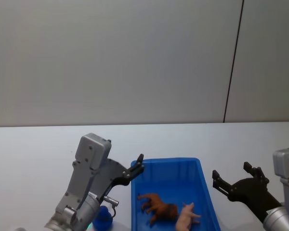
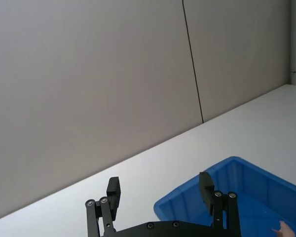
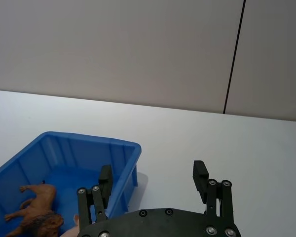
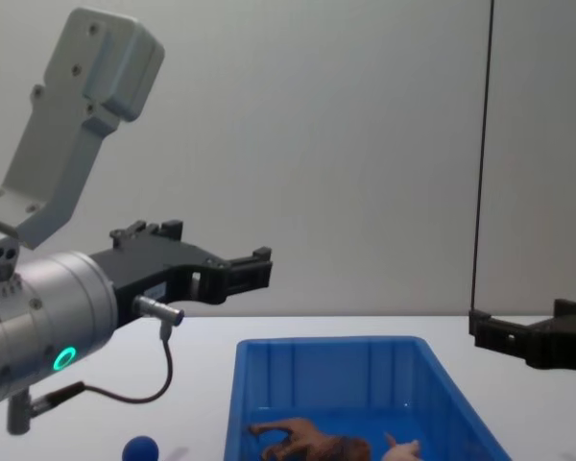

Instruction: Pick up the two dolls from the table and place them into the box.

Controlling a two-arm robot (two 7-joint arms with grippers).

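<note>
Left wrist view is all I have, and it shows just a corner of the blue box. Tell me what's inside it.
Observer: The brown doll lies on the floor of the box.
Operator: Report the pink one.
Observer: The pink doll is in the box too, beside the brown one, on the robot's right side of it.
Operator: My left gripper is open and empty. Give me the other one.
Observer: The right gripper hovers open to the right of the box, holding nothing.
</note>
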